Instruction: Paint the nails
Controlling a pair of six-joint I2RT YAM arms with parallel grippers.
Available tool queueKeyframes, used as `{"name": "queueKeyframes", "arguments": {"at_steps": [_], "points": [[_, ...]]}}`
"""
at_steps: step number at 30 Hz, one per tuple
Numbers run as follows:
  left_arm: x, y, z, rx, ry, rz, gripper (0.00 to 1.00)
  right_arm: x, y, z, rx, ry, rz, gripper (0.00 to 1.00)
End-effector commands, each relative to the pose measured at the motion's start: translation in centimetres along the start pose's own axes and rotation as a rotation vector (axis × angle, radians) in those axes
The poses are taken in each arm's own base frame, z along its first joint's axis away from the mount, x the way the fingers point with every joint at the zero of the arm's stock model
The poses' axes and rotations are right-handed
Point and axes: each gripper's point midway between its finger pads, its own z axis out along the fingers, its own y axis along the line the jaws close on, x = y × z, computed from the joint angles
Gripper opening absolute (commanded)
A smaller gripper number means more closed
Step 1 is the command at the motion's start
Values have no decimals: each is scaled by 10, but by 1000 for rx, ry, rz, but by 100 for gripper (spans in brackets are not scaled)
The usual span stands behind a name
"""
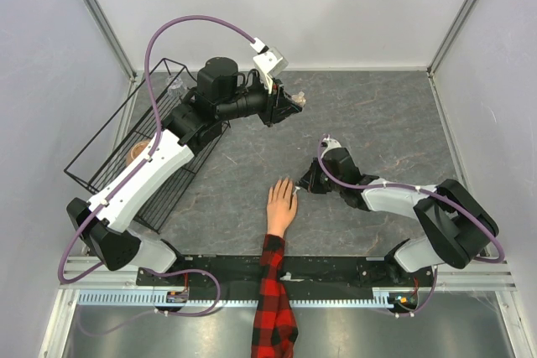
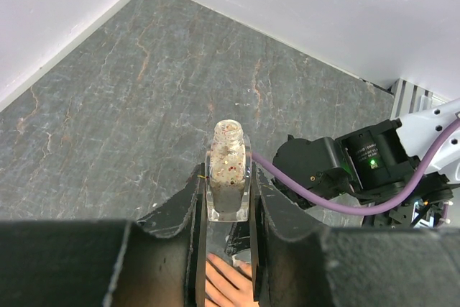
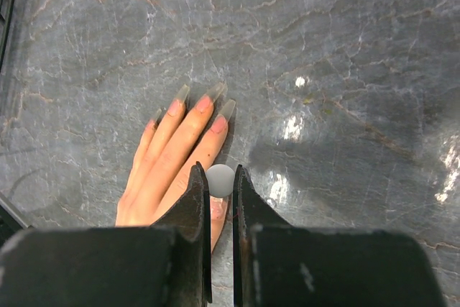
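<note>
The peach mannequin hand (image 1: 281, 205) lies palm down on the grey table, its red-and-black plaid sleeve (image 1: 273, 299) running to the near edge. In the right wrist view the hand (image 3: 169, 159) shows long pinkish nails (image 3: 203, 103) pointing away. My right gripper (image 3: 219, 177) is shut on a round grey brush cap (image 3: 220, 180), held just over the thumb side of the hand; the brush tip is hidden. My left gripper (image 2: 228, 192) is shut on a clear glitter polish bottle (image 2: 228, 167), open-necked, held above the table behind the hand (image 2: 228, 285).
A black wire basket (image 1: 126, 144) stands at the left, under the left arm. The right arm (image 2: 345, 170) and its purple cable lie just right of the bottle. White walls close the back and sides.
</note>
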Motion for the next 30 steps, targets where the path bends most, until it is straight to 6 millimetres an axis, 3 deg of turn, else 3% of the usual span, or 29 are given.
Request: {"name": "queueKeyframes", "arguments": {"at_steps": [1,7,12,23,30], "points": [[-30,-2,-10,-7,-73,61,2,-30,10,2,-6,-78,-18,0],[-32,-2,-14,-8,-77,91,2,-38,22,-13,-32,-96,-20,0],[-31,-3,-19,-11,-76,90,2,-25,12,-26,-6,-83,17,0],[-33,-9,-22,9,-85,79,2,-3,3,-17,-22,-38,68,0],[-34,-9,-21,11,-89,79,2,-4,5,-13,-30,-41,69,0]]}}
